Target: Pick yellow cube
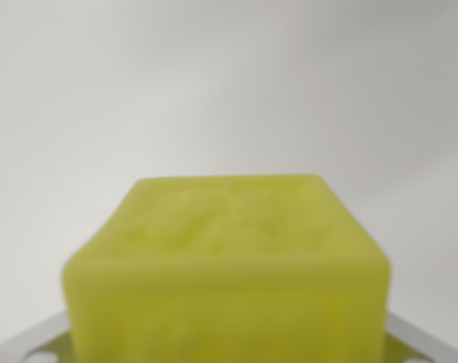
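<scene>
The yellow cube (227, 265) fills the lower middle of the wrist view, very close and out of focus, with a dimpled top face. My gripper (229, 352) is at the bottom edge. Its silver metal parts show at the lower left (32, 344) and lower right (429, 342), pressed against the cube's two sides. The cube sits between them and hides the fingertips. The gripper appears shut on the cube.
Behind the cube there is only a plain, pale grey-white surface (229, 83), blurred and without any other objects or edges in view.
</scene>
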